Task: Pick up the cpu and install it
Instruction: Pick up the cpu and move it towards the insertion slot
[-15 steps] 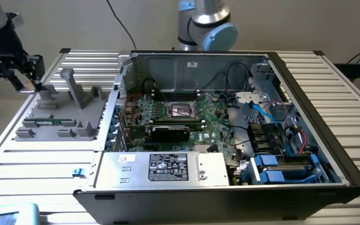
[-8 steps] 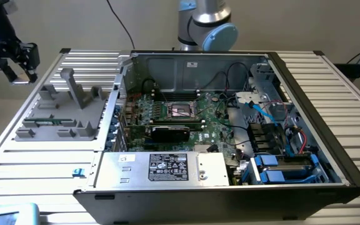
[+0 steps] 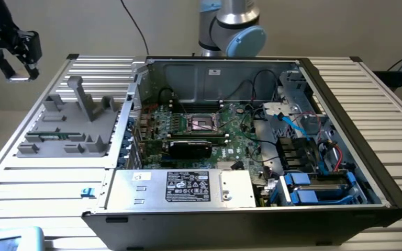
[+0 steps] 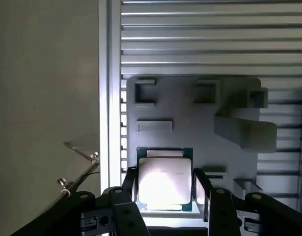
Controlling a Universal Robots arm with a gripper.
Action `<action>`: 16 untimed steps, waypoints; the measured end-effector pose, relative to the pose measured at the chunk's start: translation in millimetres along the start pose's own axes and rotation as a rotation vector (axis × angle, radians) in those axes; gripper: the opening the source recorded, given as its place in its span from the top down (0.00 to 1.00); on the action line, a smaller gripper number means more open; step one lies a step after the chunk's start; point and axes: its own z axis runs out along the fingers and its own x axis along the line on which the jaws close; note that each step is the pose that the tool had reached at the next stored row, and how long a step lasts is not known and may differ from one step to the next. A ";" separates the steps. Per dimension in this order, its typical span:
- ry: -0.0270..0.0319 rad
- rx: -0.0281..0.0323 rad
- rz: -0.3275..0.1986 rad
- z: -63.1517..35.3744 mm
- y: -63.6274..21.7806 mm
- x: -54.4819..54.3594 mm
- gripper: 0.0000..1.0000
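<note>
The slatted worktop (image 3: 368, 120) carries an open computer case (image 3: 215, 73) across its middle, lid off so the board lies reachable from above. On that board the socket (image 3: 202, 123) sits bare, which I take as the place meant for the chip. Near the worktop's edge on the exterior view's left lies a grey holder (image 3: 61, 130), moulded with pockets that would keep parts at known spots. High over that edge hang the fingers (image 4: 200, 189), closed on the cpu (image 4: 163, 179). They pinch it by two opposite sides and keep it flat with its metal top upward, clear of the holder below, probably so the underside goes untouched and it stays level for seating
</note>
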 end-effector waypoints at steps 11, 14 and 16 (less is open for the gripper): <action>0.0009 0.0001 0.000 -32.7 0.8 -27.3 0.45; 0.0011 0.0002 0.000 -36.8 0.9 -35.6 0.45; 0.0012 0.0002 0.000 -39.0 1.0 -41.5 0.45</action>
